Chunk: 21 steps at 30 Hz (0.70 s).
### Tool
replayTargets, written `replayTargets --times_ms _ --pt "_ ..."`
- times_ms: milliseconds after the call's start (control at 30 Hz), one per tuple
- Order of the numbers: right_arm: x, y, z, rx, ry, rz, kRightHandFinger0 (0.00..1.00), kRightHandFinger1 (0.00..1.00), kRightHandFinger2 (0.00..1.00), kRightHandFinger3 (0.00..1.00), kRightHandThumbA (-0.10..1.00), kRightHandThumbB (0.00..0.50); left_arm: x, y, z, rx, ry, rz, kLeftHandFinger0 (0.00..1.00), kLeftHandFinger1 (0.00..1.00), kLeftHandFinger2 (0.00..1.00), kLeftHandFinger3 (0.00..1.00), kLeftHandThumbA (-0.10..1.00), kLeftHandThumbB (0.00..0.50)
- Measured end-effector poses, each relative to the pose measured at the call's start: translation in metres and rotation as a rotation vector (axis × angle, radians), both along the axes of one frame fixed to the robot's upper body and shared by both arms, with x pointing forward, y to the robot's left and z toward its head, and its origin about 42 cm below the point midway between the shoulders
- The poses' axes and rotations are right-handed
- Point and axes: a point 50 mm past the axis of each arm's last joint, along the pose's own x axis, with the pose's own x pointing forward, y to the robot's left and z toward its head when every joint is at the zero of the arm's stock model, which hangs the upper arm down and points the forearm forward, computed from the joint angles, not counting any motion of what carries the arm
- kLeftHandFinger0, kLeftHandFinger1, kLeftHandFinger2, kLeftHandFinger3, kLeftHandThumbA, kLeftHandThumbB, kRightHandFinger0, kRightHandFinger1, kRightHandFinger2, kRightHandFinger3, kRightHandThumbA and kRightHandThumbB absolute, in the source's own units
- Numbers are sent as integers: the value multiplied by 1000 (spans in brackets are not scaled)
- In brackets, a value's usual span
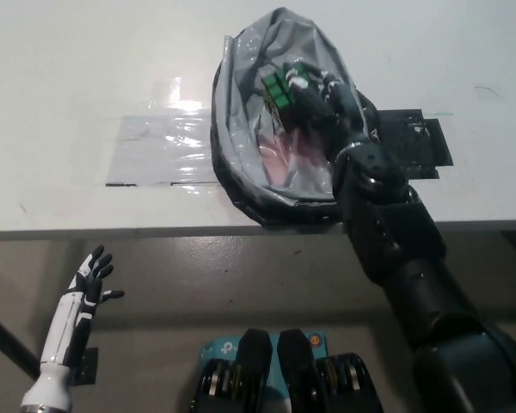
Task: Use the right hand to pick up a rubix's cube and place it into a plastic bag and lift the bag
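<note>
right hand [314, 95] over mouth of plastic bag [245, 129] on table [69, 86], fingers clamped round rubix's cube [281, 84]; cube partly hidden, green face showing. left hand [90, 277] low beside table, fingers spread, empty.

Rubik's cube [279, 86] partly behind black fingers [314, 90]
</note>
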Motion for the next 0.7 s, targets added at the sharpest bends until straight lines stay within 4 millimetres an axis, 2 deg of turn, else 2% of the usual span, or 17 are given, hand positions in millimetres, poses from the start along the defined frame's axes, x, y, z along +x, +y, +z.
replayTargets --times_ms 67,133,167,200,233,267,333,367,433,467,500,600,700 --pt "0 -3 -6 -72 -8 -13 178 566 952 896 -100 183 0 0 0 0 0 0 752 952 1000 1000 1000 176" --pt "0 -6 -13 -154 -24 -26 178 566 952 896 -100 183 0 0 0 0 -1 0 752 952 1000 1000 1000 176" --pt "0 -7 -14 -192 -38 -32 517 900 1000 1000 17 354 0 0 0 0 -1 0 750 952 1000 1000 1000 174" --pt "0 -8 -15 -212 -46 -35 717 1000 1000 1000 158 352 0 0 0 0 -1 0 748 950 1000 1000 1000 169" --pt "0 -8 -15 -230 -56 -38 763 1000 1000 1000 208 358 0 0 0 0 -1 -1 747 950 1000 1000 1000 169" --pt "0 -9 -16 -267 -76 -41 985 1000 1000 1000 294 375 0 0 1 0 -2 -1 747 950 1000 1000 1000 168" --pt "0 -9 -16 -267 -76 -41 1000 1000 1000 1000 512 400 0 0 1 0 -2 -1 736 935 1000 1000 1000 161" --pt "0 -10 -14 -373 -144 -32 1000 1000 1000 1000 572 420 1 0 1 0 -3 -2 729 922 1000 1000 1000 161" --pt "0 -10 -13 -432 -179 -17 1000 1000 1000 1000 626 412 1 0 1 1 -4 -2 732 919 1000 1000 1000 167" --pt "0 -10 -12 -471 -202 -9 1000 1000 1000 1000 718 447 1 0 1 1 -5 -2 736 921 1000 1000 1000 170" --pt "0 -9 -11 -488 -213 -4 1000 1000 1000 1000 758 442 1 -1 1 1 -5 -2 738 919 1000 1000 1000 179" --pt "-2 -4 1 -560 -295 16 1000 1000 1000 1000 799 434 2 -1 2 1 -7 -3 737 913 1000 1000 1000 175" --pt "-6 5 27 -597 -425 38 1000 1000 1000 1000 787 405 4 -1 3 2 -12 -5 730 907 1000 1000 1000 182"
